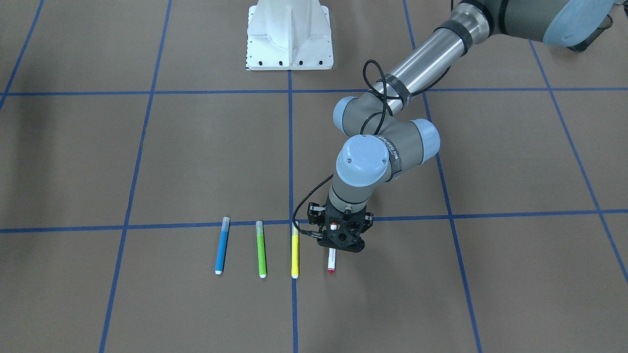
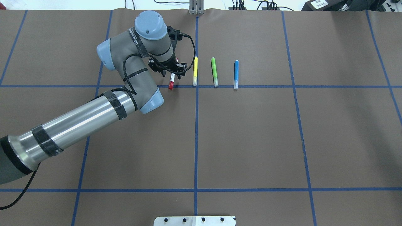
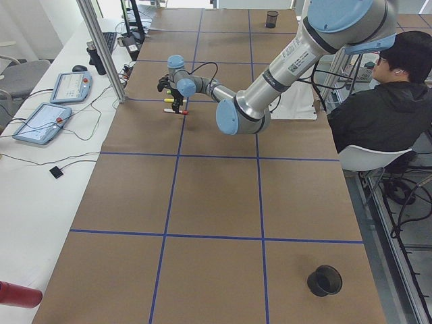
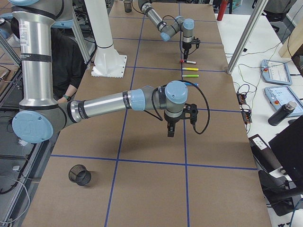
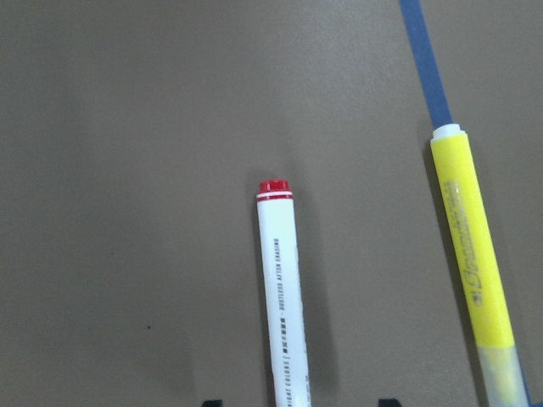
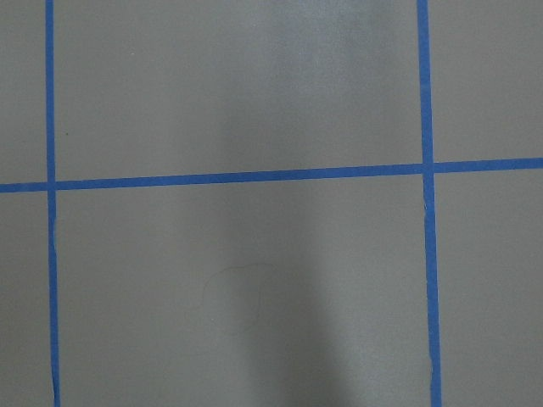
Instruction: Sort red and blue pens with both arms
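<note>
The left gripper (image 1: 340,241), a small black two-finger thing on the end of the silver-grey jointed left arm (image 2: 78,122), is parked right over the slim white-barrelled pen with the red cap (image 1: 331,260), pointing straight down at it. In the left wrist camera two dark fingertips (image 5: 212,404) just poke in at the bottom edge, one on each side of the barrel with a clear gap on both sides. So the fingers are spread wide and aren't gripping anything. That red-capped pen lies flat on the brown paper-covered table (image 2: 251,141), at the robot's-left end of a neat row of four, all roughly parallel. Just beside it is a yellow highlighter-style marker (image 1: 295,255) lying along a strip of blue tape (image 2: 196,141). Then comes a bright green marker (image 1: 261,250), then the slim blue-barrelled pen with the clear greyish cap (image 1: 222,251) at the other end, with nothing touching it. The right gripper (image 4: 170,132), also black, hangs pointing down over bare paper, well apart from the row. Its wrist camera only shows paper and tape lines, so I can't tell if its fingers are wide or closed. A black mesh cup (image 4: 79,175) stands on the paper toward the robot's-right end of the table.
</note>
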You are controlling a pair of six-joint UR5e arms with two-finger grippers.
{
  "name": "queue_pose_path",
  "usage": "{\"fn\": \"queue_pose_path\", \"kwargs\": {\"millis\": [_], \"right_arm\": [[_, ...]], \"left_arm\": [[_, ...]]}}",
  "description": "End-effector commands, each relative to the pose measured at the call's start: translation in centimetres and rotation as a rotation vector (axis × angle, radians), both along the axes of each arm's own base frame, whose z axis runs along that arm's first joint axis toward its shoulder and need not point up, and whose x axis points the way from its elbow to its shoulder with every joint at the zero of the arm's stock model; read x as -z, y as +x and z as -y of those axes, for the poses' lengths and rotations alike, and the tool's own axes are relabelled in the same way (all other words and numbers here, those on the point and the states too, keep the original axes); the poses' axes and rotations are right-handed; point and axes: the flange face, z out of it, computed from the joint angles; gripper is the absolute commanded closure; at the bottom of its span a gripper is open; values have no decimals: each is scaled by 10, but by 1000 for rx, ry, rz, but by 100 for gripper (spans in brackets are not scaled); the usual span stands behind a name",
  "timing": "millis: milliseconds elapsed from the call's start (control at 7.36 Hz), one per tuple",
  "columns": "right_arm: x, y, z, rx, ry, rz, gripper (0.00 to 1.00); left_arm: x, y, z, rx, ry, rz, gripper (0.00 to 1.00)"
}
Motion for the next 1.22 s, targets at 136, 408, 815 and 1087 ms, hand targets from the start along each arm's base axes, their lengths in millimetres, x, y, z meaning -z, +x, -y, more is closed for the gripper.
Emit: {"fn": "queue_pose_path", "kwargs": {"millis": [136,408,815,1087], "right_arm": [[-1,0,-1,0,-4,0,0],[-1,0,-1,0,-5,0,0],[-6,0,0,0,-12,-1,0],[-6,0,0,0,-12,-1,0]], "left_arm": [[-5,8,-5,-8,-8,11,35],[-8,12,-7,-12,-12,16,39],[-12,12,-7,-12,-20,22,47],[-13,10,-6,-11,-23,24,50]]}}
